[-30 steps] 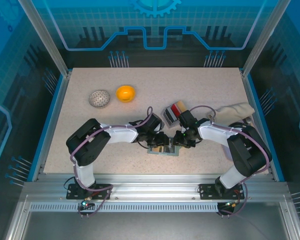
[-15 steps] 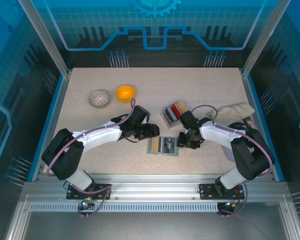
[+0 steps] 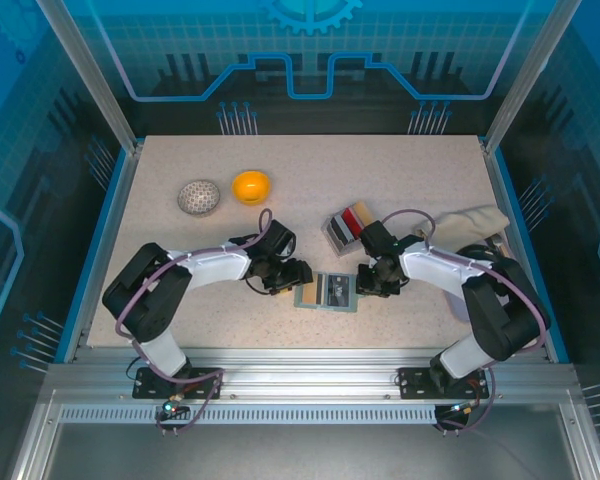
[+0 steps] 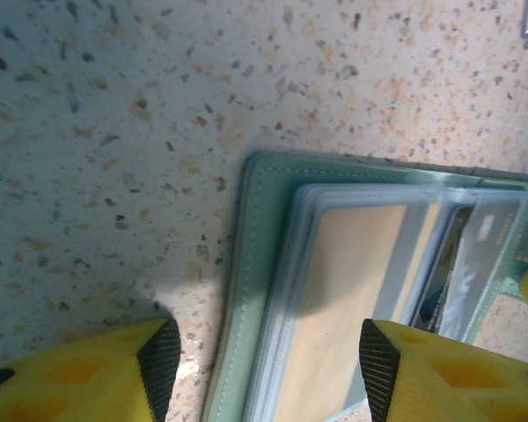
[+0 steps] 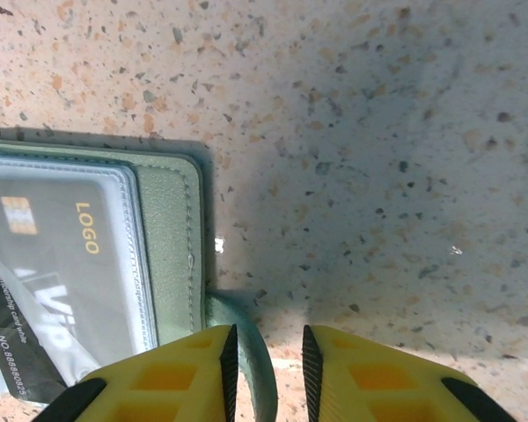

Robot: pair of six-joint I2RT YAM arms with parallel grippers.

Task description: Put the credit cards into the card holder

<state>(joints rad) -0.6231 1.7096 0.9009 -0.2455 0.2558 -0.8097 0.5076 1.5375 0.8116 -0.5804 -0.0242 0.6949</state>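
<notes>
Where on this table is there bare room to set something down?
Free: the far strip behind the ball and orange bowl, and the far side beyond the card stack and cloth. Crowded: the near middle, where the left gripper and right gripper flank the card holder.

Left arm (image 3: 195, 262) reaches inward, wrist low; left gripper (image 4: 264, 352) points down, fingers spread wide. Right arm (image 3: 450, 265) bends inward; right gripper (image 5: 268, 343) points down, fingers nearly together.

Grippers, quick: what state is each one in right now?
Left gripper: open, holding nothing, over the edge of the flat grey-green folding card holder.
Right gripper: jaws narrow around that holder's small snap tab; firm grip cannot be told.
</notes>
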